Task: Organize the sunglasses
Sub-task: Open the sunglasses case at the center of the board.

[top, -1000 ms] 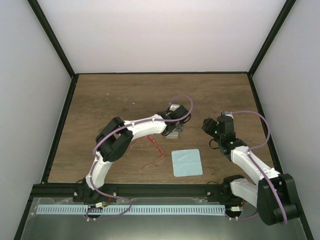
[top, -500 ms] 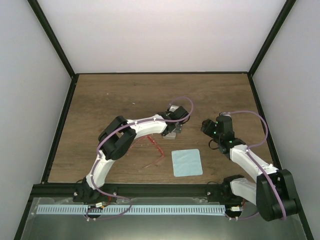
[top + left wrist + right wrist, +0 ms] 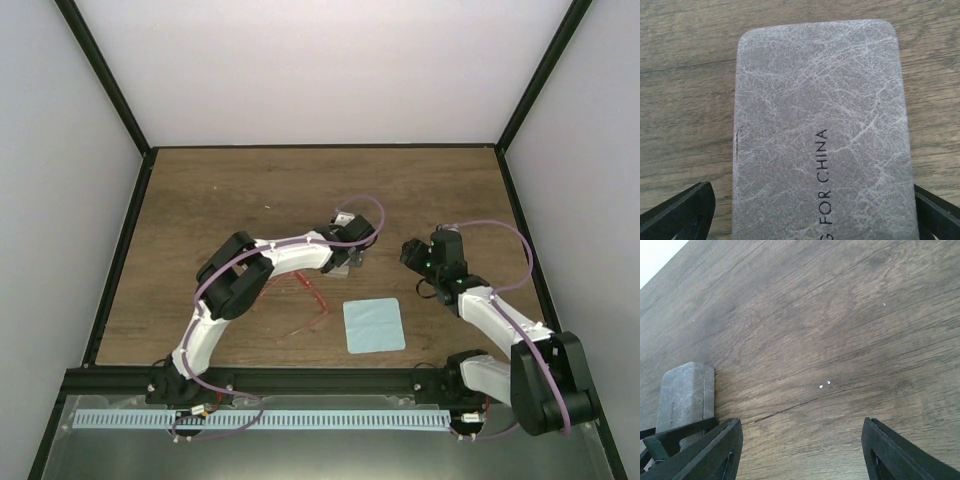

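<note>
The red wire-frame sunglasses (image 3: 316, 297) lie on the wooden table, just near of the left arm's forearm. A closed grey case (image 3: 820, 135) lies under my left gripper (image 3: 810, 212); in the top view only a small part of the case (image 3: 346, 267) shows. The left gripper (image 3: 349, 255) is open, with one finger on each side of the case's near end. My right gripper (image 3: 802, 445) is open and empty over bare wood, to the right of the case (image 3: 685, 395). It shows in the top view (image 3: 411, 251) too.
A pale blue square cloth (image 3: 374, 325) lies flat near of the case, to the right of the sunglasses. Black frame posts and white walls bound the table (image 3: 250, 190). A black rail (image 3: 300, 380) runs along the near edge.
My right gripper has stayed about where it was. My left gripper has stayed over the case with only a slight shift.
</note>
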Robot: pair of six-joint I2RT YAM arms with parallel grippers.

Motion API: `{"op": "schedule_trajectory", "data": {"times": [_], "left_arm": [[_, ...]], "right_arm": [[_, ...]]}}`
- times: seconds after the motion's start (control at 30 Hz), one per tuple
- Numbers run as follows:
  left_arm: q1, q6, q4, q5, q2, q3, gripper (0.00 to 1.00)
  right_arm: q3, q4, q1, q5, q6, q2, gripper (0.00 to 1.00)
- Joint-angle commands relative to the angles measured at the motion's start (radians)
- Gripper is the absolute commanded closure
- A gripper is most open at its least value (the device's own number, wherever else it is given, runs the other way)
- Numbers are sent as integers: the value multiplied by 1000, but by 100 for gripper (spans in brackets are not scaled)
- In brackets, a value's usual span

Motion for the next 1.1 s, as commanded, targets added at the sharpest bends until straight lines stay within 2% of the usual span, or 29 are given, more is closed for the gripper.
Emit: {"op": "schedule_trajectory", "data": {"times": [0.0,0.43,0.73,0.9,1.07], "left_arm": [[4,6,1,9,-43,-35,1],[5,16,30,14,-95,-64,0],[5,28,34,16,-97,-65,7],[5,40,36,19,-93,-64,22],[4,43,36,21,-97,-66,41]], "right_arm": [[42,4,-6,-2,-11,10,32],[49,-2,-6,-3,-13,25,32],[51,-4,-7,-3,-13,31,32],[53,-6,-6,-3,-13,33,32],[53,-4,-6,-8,-13,36,32]]}}
